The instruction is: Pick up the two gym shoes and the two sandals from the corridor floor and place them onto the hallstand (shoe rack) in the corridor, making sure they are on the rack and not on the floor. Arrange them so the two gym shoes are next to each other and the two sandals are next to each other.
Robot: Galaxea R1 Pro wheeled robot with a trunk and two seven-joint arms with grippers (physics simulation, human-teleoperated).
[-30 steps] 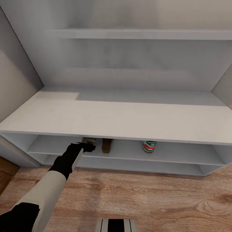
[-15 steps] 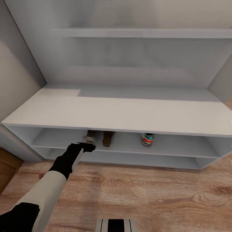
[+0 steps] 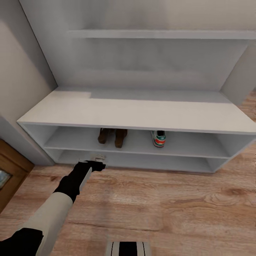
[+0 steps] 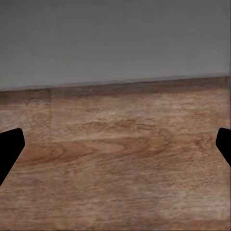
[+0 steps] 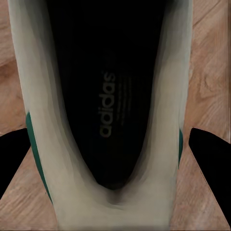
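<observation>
On the upper shelf of the pale-grey hallstand, two brown sandals stand side by side. One gym shoe stands on the same shelf, further right, heel outward. My left gripper hovers low in front of the lower shelf, outside the unit. In the left wrist view the left gripper is open and holds nothing, facing the floor. In the right wrist view my right gripper is shut on the second gym shoe, a fingertip on each side, above wood floor.
A floating wall shelf hangs above the bench top. Grey walls close in at the left and right of the unit. A wooden door stands at the far left. Wood-plank corridor floor stretches in front of the hallstand.
The camera has backed away, so the shelves show more. My left gripper let go of a sandal beside the other one, then came out of the upper shelf and dropped lower.
</observation>
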